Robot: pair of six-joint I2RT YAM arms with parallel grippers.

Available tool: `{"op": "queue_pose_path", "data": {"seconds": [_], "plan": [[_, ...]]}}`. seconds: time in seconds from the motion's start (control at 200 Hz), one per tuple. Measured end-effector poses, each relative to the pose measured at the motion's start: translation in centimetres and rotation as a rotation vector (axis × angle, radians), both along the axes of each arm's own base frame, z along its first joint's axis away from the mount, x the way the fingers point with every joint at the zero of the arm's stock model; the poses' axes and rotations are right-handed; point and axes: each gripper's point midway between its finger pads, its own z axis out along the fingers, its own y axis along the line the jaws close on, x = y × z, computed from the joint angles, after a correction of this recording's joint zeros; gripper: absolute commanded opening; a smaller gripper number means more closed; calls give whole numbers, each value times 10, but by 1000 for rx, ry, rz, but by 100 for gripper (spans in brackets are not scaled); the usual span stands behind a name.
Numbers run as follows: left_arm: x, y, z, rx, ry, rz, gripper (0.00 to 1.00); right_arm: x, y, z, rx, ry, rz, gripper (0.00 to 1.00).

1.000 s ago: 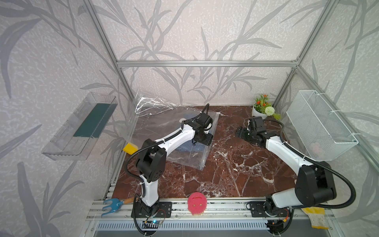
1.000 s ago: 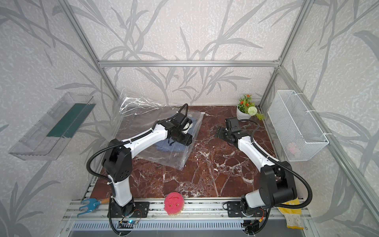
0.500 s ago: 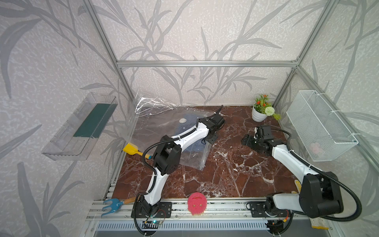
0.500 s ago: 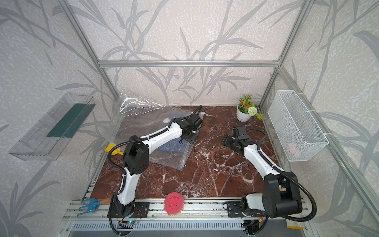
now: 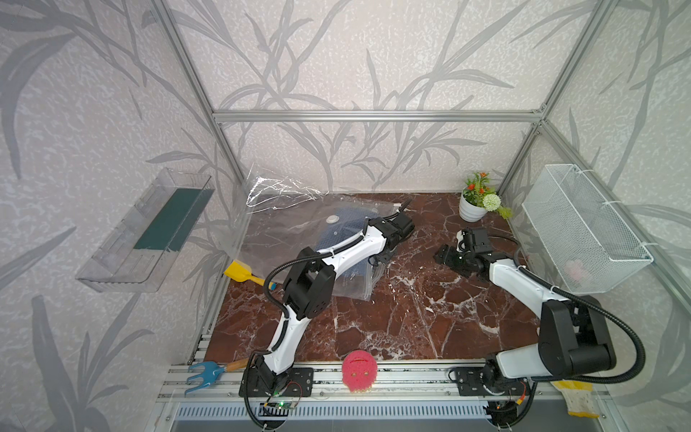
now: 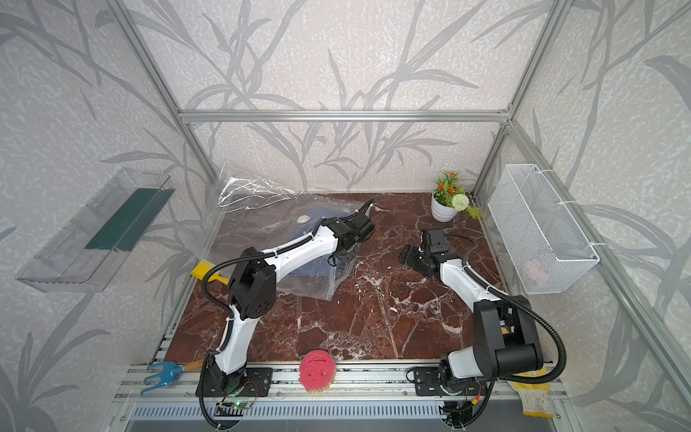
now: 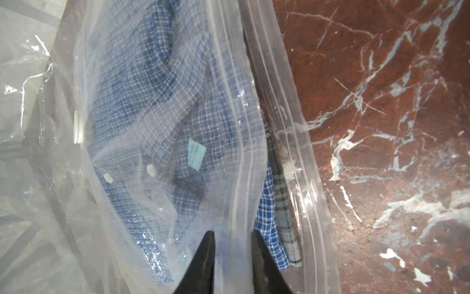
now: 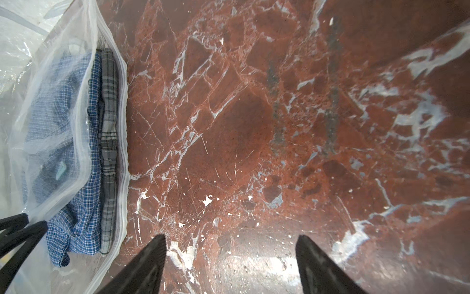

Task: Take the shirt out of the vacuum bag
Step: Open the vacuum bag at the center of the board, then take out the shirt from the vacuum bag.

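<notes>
plastic work: pinches vacuum bag (image 7: 241, 127) lip with left fingers (image 7: 206, 257), right fingers (image 8: 147, 262) spread; next must reach in for checked shirt (image 8: 81, 203).

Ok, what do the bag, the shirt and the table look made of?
The bag looks like thin clear plastic film, glossy: it crinkles and glints. The shirt is woven cloth, probably cotton, matte: blue-white check, soft folds. The table has a red-brown marble look, white veins, slight sheen; real stone or print, I cannot tell.
</notes>
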Motion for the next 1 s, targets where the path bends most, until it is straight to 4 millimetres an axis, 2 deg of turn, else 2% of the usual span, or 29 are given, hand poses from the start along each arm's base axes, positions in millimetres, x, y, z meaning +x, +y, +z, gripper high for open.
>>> {"op": "queue_pose_path", "data": {"seconds": [0.04,0.15,0.335,0.535,0.71,0.885,1.0], "plan": [[0,1,0,9,-2,-2,0,0,5,-1,11,0,14,77],[1,5,2,24,-13,12,0,0,25,-1,45,-16,74,75],[5,13,13,49,-57,30,0,8,78,-2,129,-49,213,68],[9,22,58,7,-148,59,0,23,132,-7,237,-66,317,64],[9,28,91,-44,-213,81,0,47,174,-12,365,-75,354,63],[9,30,96,-62,-223,102,0,64,199,-24,442,-56,366,62],[8,31,94,-59,-218,105,0,73,212,-22,464,-62,383,61]]}}
